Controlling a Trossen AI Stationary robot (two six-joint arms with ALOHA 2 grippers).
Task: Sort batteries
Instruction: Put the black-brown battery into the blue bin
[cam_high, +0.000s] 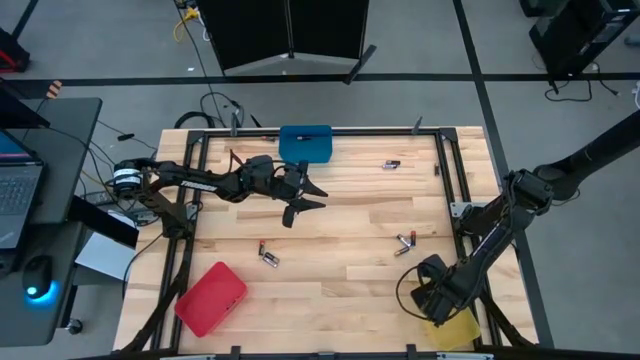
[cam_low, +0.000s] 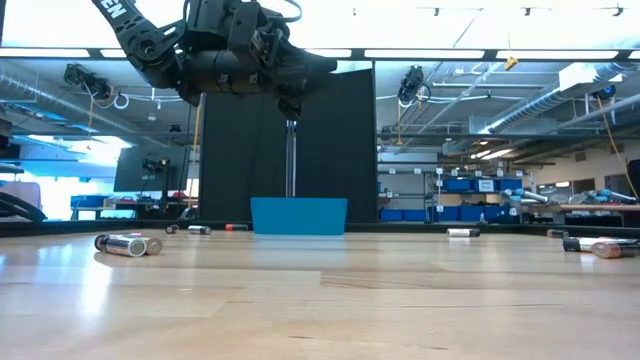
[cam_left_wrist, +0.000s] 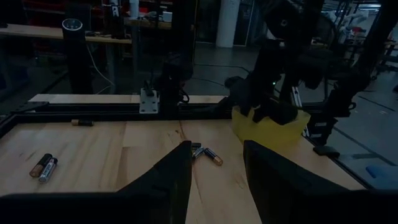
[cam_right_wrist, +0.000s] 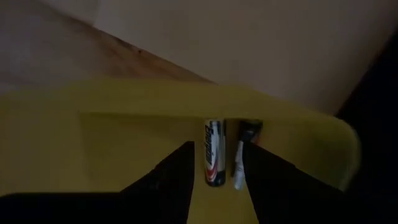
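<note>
High view: overhead, straight down on the pale wooden plank table (cam_high: 330, 250). Low view: tabletop level, facing the blue rectangular bin (cam_low: 298, 215). Left wrist: looks across the table. Right wrist: close above the yellow bin (cam_right_wrist: 124, 124), shared with the left wrist view.

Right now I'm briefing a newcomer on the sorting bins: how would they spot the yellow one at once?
Start at the wooden table and go to the corner by the right arm, opposite the red bin. The yellow bin sits there under the right pincer, whose fingers stand apart. Unlike the blue bin, it holds two batteries lying side by side.
</note>
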